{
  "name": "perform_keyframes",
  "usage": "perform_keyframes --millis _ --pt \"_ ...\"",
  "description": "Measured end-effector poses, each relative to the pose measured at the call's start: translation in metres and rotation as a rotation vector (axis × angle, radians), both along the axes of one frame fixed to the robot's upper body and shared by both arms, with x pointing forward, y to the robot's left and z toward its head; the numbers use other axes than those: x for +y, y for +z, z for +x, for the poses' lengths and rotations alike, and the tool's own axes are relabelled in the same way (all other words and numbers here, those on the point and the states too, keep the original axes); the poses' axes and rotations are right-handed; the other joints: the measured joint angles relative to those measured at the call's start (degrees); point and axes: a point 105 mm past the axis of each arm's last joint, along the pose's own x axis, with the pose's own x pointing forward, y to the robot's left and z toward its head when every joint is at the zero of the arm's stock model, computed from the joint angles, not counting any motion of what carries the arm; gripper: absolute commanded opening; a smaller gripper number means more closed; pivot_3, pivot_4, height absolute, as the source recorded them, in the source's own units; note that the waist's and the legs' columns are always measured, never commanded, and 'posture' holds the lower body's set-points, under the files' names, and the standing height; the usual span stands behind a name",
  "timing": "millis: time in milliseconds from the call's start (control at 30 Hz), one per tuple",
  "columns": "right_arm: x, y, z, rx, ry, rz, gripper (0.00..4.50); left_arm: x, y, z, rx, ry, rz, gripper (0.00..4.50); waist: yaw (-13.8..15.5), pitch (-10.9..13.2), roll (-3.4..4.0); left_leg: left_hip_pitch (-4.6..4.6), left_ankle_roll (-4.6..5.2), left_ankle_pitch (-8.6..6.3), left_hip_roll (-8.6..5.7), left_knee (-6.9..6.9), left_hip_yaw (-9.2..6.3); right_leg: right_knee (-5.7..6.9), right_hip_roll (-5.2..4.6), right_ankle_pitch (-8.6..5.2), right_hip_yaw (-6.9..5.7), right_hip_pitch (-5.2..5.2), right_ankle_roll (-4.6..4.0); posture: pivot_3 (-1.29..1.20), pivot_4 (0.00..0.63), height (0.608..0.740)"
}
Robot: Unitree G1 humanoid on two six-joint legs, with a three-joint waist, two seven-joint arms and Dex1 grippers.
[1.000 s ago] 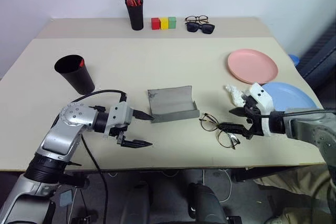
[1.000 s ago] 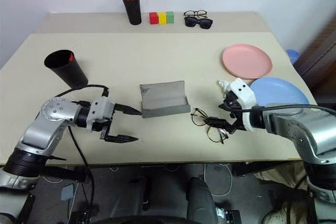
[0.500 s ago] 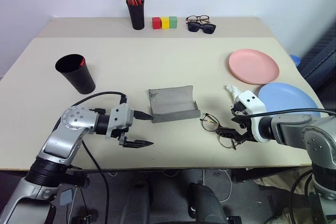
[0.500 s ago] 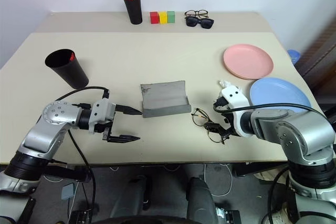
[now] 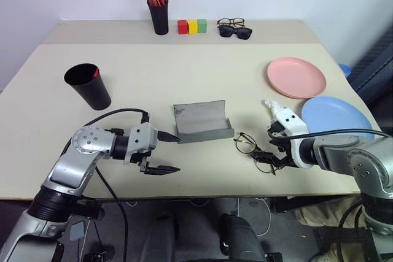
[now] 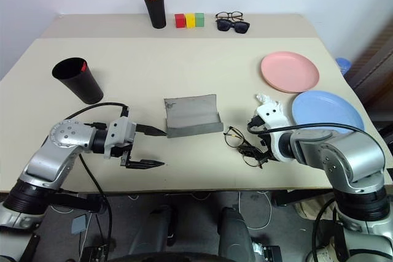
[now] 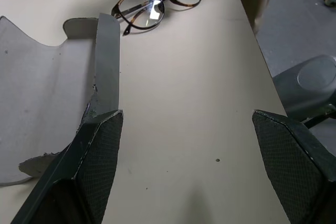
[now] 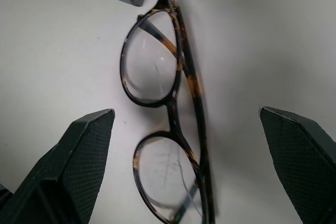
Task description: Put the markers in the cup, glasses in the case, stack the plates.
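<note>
The glasses [image 5: 247, 145], thin dark mottled rims with clear lenses, lie folded on the table right of the case [image 5: 201, 122]. My right gripper [image 5: 269, 158] is open and points down at them, its fingers on either side of the frame [image 8: 173, 93]. The grey case lies open. My left gripper [image 5: 175, 153] is open at the case's left end, with its upper fingertip [image 7: 100, 129] against the case's edge. The black cup [image 5: 89, 85] stands at the left with a red marker [image 5: 95, 73] inside. The pink plate [image 5: 295, 77] and the blue plate [image 5: 334, 115] lie side by side at the right.
A crumpled white scrap [image 5: 271, 106] lies by my right wrist. At the back stand a pen holder [image 5: 159, 18] with red and orange markers, three coloured blocks [image 5: 192, 26], a second pair of spectacles [image 5: 229, 23] and sunglasses [image 5: 236, 32]. The table's front edge runs just below both grippers.
My right gripper has sunk toward the glasses and tipped more steeply downward. The left gripper, the case and the glasses have stayed in place.
</note>
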Motion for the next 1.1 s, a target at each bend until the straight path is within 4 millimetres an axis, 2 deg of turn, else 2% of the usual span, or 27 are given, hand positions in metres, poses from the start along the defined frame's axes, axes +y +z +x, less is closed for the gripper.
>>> perform_keyframes --millis 67,100,167,300,467,600,767,967,1033,1100 --pt "0.0 -0.003 0.001 0.006 -0.002 0.003 3.67 0.0 0.001 -0.001 -0.003 0.0 0.005 4.06 0.0 0.0 0.0 0.0 0.0 0.0 0.0 0.0 0.0 0.0 0.0 0.0 0.0 0.0 0.0 0.0 0.15 0.74" --pt "0.001 -0.004 0.001 0.008 -0.001 0.004 3.21 0.0 0.001 -0.002 -0.003 0.001 0.006 4.06 0.0 0.0 0.01 0.0 0.0 0.0 0.0 0.0 0.0 0.0 0.0 0.0 0.0 0.0 0.0 0.0 0.15 0.74" --pt "0.001 -0.004 0.002 0.007 0.0 0.007 2.25 0.002 0.0 -0.002 0.004 0.01 0.013 4.06 0.0 0.0 0.01 0.0 0.0 0.0 0.0 0.0 0.0 0.0 0.0 0.0 0.0 0.0 0.0 0.0 0.15 0.74" --pt "0.001 -0.003 0.003 -0.004 0.001 0.009 0.03 0.005 -0.003 -0.003 0.015 0.025 0.018 4.06 0.0 0.0 0.0 0.0 0.0 0.0 0.0 -0.01 0.0 0.0 0.0 0.0 0.0 -0.01 0.0 0.0 0.15 0.74" --pt "0.002 -0.001 0.003 -0.008 0.011 0.014 0.03 0.006 -0.004 -0.004 0.019 0.035 0.016 4.06 0.0 0.0 0.0 0.0 0.0 0.0 0.01 -0.01 0.0 -0.01 0.0 0.0 -0.01 -0.01 0.0 0.0 0.15 0.74" --pt "-0.006 0.006 -0.002 0.0 0.038 -0.011 0.03 0.004 -0.002 -0.004 0.004 0.031 0.012 4.06 0.1 0.0 0.03 -0.07 0.0 0.0 0.0 0.0 0.0 -0.07 -0.01 0.0 -0.01 -0.03 0.0 0.0 0.15 0.74" --pt "-0.012 0.039 -0.005 -0.08 0.153 -0.038 0.03 0.003 -0.001 -0.003 -0.014 0.041 -0.002 4.06 0.0 0.0 0.08 -0.08 0.0 0.0 0.01 -0.02 0.0 -0.1 0.0 -0.01 -0.02 -0.06 0.01 0.0 0.15 0.74" --pt "0.02 0.103 0.023 -0.371 0.324 -0.032 0.03 0.004 -0.003 -0.003 -0.008 0.043 -0.003 4.06 -1.2 0.1 0.11 -0.07 0.0 -0.01 0.04 -0.05 0.0 -0.1 0.04 -0.01 -0.02 -0.11 0.02 0.0 0.15 0.74" --pt "0.038 0.111 0.036 -0.437 0.371 -0.021 0.03 0.003 -0.003 -0.004 -0.008 0.04 -0.006 4.06 -1.5 0.1 0.11 -0.1 0.0 -0.01 0.04 -0.05 0.02 -0.12 0.03 0.04 -0.01 -0.13 -0.04 0.0 0.15 0.74" --pt "0.057 0.107 0.05 -0.464 0.414 -0.009 0.03 0.004 -0.004 -0.004 -0.005 0.042 -0.004 4.06 -1.7 0.1 0.12 -0.15 0.0 0.0 0.03 -0.06 0.02 -0.09 0.03 0.05 -0.01 -0.19 -0.05 0.0 0.15 0.74"
